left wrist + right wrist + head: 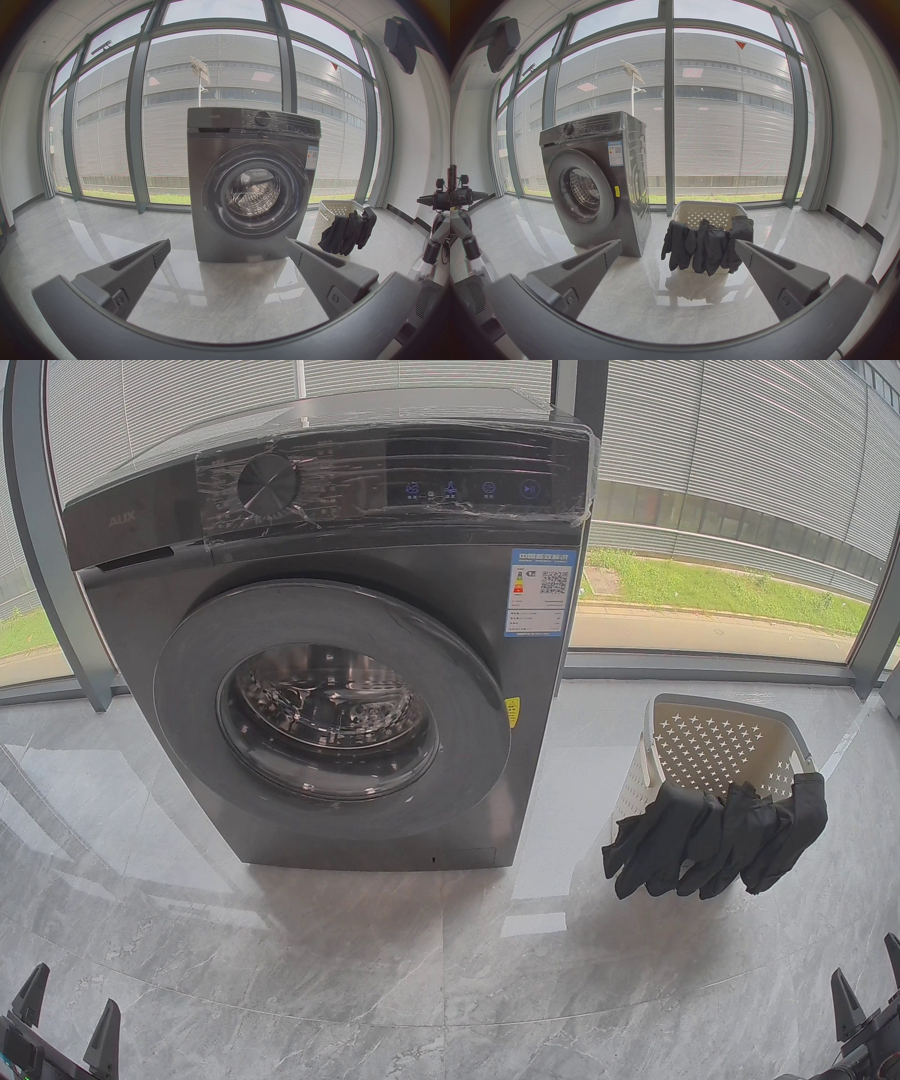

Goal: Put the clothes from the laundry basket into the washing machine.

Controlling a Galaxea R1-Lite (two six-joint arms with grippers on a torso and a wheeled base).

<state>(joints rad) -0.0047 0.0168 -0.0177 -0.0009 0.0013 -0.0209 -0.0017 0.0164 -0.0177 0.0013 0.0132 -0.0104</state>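
Black fingers on the left gripper [75,990], at seven o'clock in the head view, and on the right gripper [864,960], at five o'clock, stand spread wide with nothing between them. Both grippers are well apart from the work. Farther out, at four o'clock, the dark clothes [717,833] hang over the near rim of the white laundry basket [722,744], which stands on the floor near the washing machine [328,641]. Farthest, at eleven o'clock, the machine's round door [330,712] appears shut and no garment shows behind its glass, so by my assessment nothing is loaded, and opening the door, picking up the clothes and loading them all remain.
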